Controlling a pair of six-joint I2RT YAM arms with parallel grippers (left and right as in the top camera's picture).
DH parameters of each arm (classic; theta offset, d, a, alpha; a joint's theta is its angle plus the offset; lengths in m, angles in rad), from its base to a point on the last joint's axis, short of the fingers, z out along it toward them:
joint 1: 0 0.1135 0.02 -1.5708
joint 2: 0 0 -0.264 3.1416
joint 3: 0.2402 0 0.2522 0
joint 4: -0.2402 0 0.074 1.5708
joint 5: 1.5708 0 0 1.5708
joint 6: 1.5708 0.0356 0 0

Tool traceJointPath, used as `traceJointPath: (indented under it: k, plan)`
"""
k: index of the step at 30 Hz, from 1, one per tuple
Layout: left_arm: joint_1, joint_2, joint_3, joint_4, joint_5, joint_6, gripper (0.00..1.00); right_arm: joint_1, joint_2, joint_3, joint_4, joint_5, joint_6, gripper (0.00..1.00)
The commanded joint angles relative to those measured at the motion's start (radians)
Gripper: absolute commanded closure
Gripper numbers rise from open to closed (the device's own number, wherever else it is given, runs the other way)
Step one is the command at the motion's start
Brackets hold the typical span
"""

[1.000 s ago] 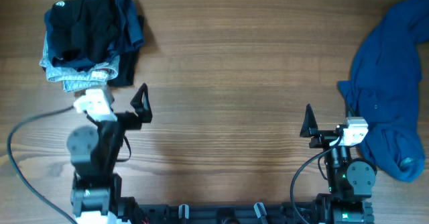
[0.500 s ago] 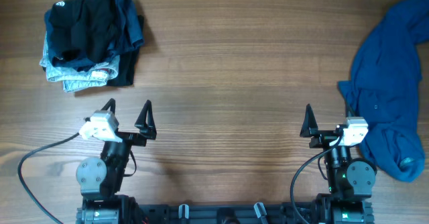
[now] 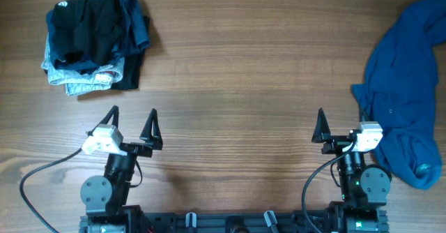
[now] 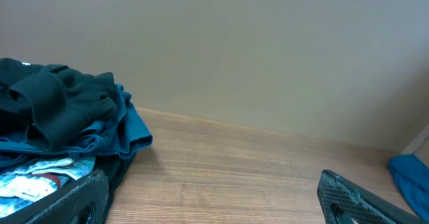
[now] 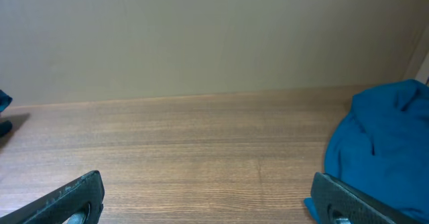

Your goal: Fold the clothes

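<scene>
Two grippers are waiting at the near edge of the table [image 3: 244,72], both with fingers spread wide and gripping nothing. One black shirt [image 3: 87,27] is lying crumpled on a folded stack [image 3: 77,83] in the far-left corner, well beyond the left gripper [image 3: 133,111]. One royal-blue garment [image 3: 404,86] is sprawling along the right edge, just beside the right gripper [image 5: 204,200].

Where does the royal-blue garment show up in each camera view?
Overhead: royal-blue garment at the right edge.
Left wrist: a sliver in the lower right corner.
Right wrist: on the right side.
Shared landmark: the wooden table under it.
</scene>
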Motion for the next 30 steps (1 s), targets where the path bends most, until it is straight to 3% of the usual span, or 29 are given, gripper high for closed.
traceJointPath:
  k: [1,6,10,30]
  plan:
    - [-0.005,-0.068,-0.044,0.002,0.015,-0.008,0.00,-0.006,0.000,-0.002,0.003,-0.001,-0.011,0.00]
    - [-0.005,-0.067,-0.049,-0.041,0.011,-0.005,0.00,-0.006,0.000,-0.002,0.003,-0.001,-0.011,0.00]
    - [-0.005,-0.067,-0.049,-0.162,0.011,-0.004,0.00,-0.006,0.000,-0.002,0.003,-0.001,-0.011,0.00]
    - [-0.005,-0.067,-0.049,-0.152,0.001,0.006,0.00,-0.006,0.000,-0.002,0.003,-0.001,-0.011,0.00]
